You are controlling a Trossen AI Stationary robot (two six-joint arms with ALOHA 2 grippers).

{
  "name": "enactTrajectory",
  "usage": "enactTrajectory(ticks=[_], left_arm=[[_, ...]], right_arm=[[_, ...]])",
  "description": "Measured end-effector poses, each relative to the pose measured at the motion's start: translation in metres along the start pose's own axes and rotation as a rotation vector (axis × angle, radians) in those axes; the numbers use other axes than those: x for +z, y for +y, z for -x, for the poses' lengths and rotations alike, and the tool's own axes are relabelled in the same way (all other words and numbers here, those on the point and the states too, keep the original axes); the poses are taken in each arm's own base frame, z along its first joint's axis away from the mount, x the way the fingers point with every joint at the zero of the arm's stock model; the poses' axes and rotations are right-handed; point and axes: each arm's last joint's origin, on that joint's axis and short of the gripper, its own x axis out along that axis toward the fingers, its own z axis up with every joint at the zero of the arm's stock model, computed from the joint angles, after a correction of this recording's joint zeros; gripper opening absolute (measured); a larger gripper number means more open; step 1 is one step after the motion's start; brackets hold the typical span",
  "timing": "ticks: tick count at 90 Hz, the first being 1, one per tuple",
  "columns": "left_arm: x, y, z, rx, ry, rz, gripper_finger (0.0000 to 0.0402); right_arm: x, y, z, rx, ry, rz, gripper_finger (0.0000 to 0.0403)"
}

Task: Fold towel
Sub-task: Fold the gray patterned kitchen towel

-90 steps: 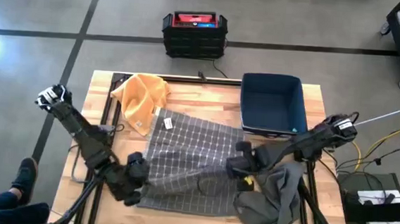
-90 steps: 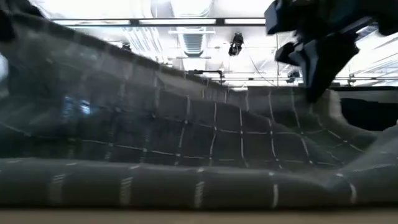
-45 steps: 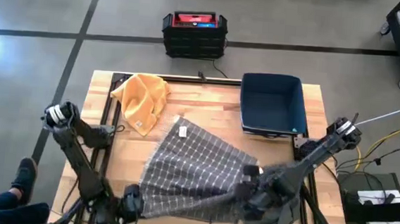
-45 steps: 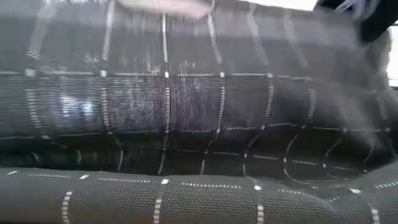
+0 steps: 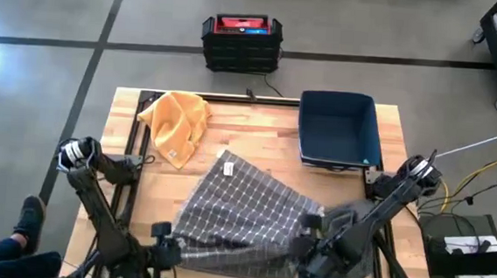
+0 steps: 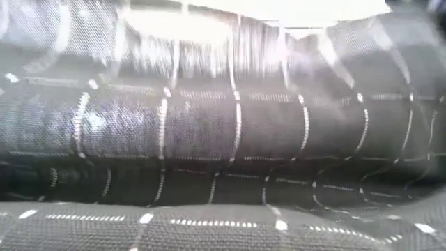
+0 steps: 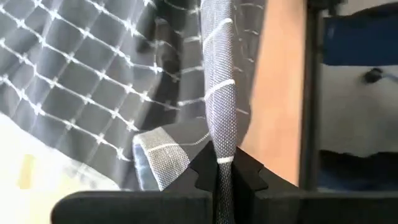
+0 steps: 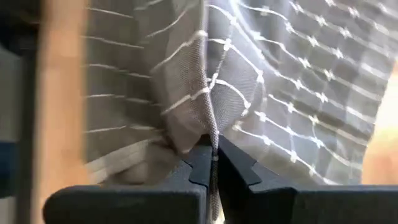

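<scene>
High view: dark grey checked cloth towel spread near the wooden table's front edge, one corner reaching toward the middle. Left gripper at the front-left corner, right gripper at the front-right. Crumpled yellow cloth at back left; dark blue rectangular bin at back right; plain grey cloth heaped at front right.
Low view: filled by grey checked fabric – nothing else readable.
Left wrist view: fingers pressed together on a towel edge.
Right wrist view: fingers pinching a towel fold – fabric upright between them.
</scene>
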Motion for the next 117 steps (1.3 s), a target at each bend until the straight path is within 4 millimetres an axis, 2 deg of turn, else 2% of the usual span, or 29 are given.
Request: enactTrajectory(ticks=[15,31,45,55,66,74,82,89,98,107,117], left_arm=[[-0.003,0.026,-0.024,0.081,0.082,-0.01,0.0],[-0.003,0.064,-0.051,0.252,0.118,0.049,0.0],[0.005,0.08,-0.059,0.289,0.136,0.056,0.0],[0.018,0.088,-0.051,0.26,0.112,0.079,0.0017],[0.034,0.107,-0.035,0.242,0.052,0.088,0.0067],[0.048,0.127,-0.026,0.242,-0.029,0.07,0.0114],[0.061,0.151,-0.028,0.255,-0.114,0.067,0.0155],[0.067,0.177,-0.041,0.243,-0.148,0.072,0.018],[0.071,0.211,-0.065,0.169,-0.189,0.098,0.0194],[0.068,0.241,-0.088,0.129,-0.239,0.136,0.0193],[0.054,0.268,-0.109,0.188,-0.23,0.152,0.0178]], right_arm=[[0.006,-0.013,-0.018,0.038,0.021,-0.069,0.0],[0.008,-0.037,-0.038,-0.05,0.031,-0.149,0.0],[0.007,-0.056,-0.05,-0.077,0.11,-0.251,0.0009],[0.014,-0.071,-0.051,-0.017,0.201,-0.287,0.0049],[0.029,-0.084,-0.043,0.055,0.214,-0.236,0.0117],[0.042,-0.097,-0.039,0.067,0.176,-0.188,0.0162],[0.055,-0.113,-0.044,0.034,0.093,-0.133,0.0195],[0.067,-0.126,-0.056,0.045,0.005,-0.131,0.0214],[0.072,-0.141,-0.077,0.033,-0.008,-0.165,0.0226],[0.072,-0.148,-0.092,0.007,0.019,-0.187,0.023],[0.069,-0.147,-0.103,0.0,0.053,-0.179,0.0228]])
